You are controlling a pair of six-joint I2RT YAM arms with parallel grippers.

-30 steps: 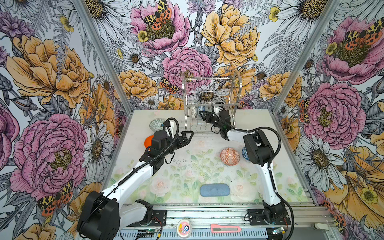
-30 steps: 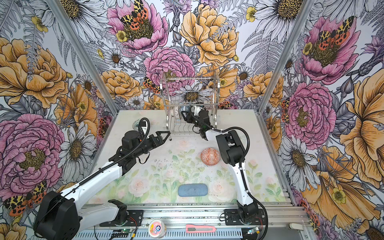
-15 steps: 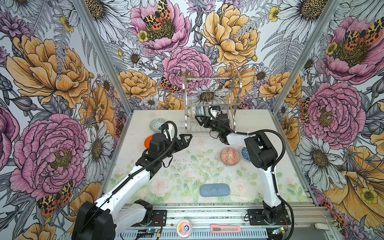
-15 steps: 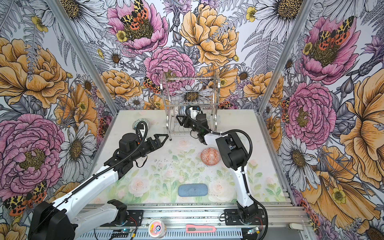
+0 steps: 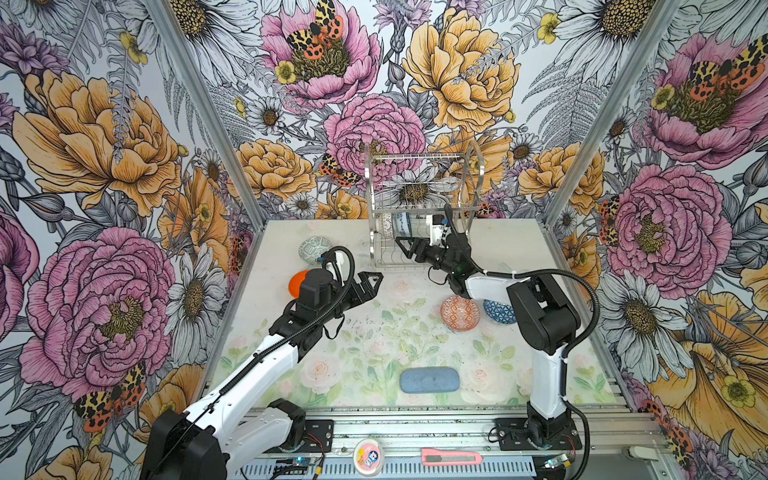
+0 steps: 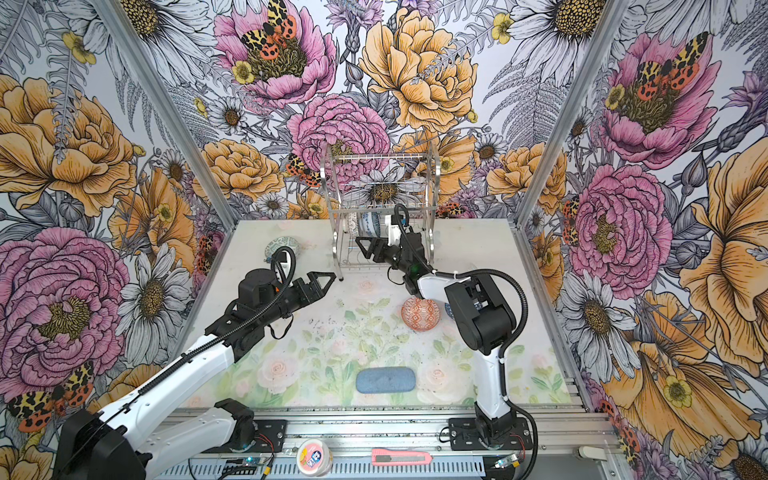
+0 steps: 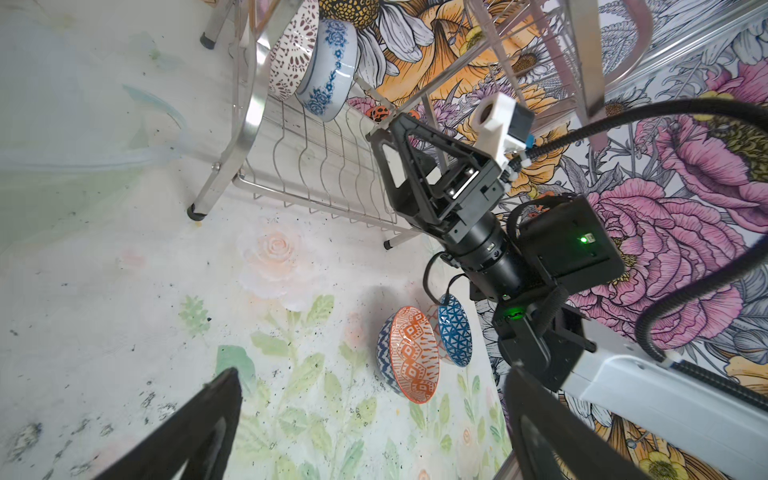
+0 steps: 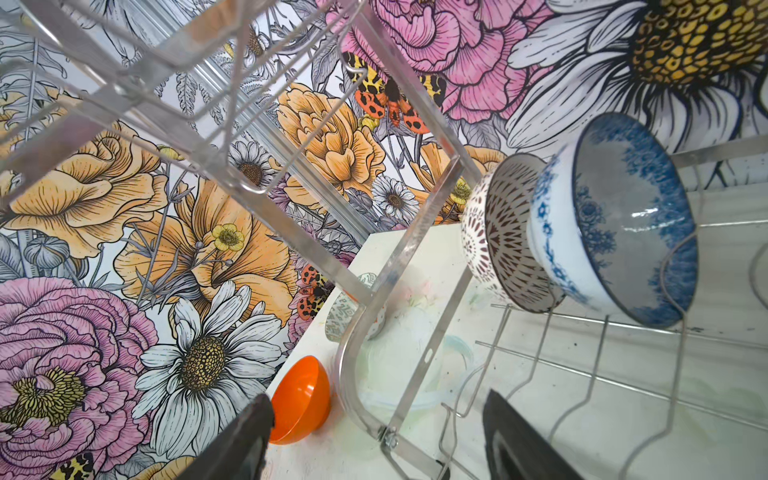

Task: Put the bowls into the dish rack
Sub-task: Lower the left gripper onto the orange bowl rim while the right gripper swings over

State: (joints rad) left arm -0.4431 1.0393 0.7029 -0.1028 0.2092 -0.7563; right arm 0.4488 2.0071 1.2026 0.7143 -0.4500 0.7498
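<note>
We see the blue floral bowl (image 8: 615, 220) and lattice bowl (image 8: 505, 237) on edge, touching, in the dish rack (image 8: 405, 249); an orange bowl (image 8: 301, 399) lies outside.

table (image 5: 519, 249) | on it: dish rack (image 5: 419, 208), blue-grey pad (image 5: 429, 379), grey-green bowl (image 5: 313, 249), orange bowl (image 5: 297, 282), orange-white bowl (image 5: 460, 313), dark-blue bowl (image 5: 498, 311)

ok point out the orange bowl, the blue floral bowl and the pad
orange bowl (image 8: 301, 399), right wrist view, on its curved wall
blue floral bowl (image 8: 619, 208), right wrist view, on its grey inside
pad (image 5: 429, 379), a top view, middle of its top
</note>
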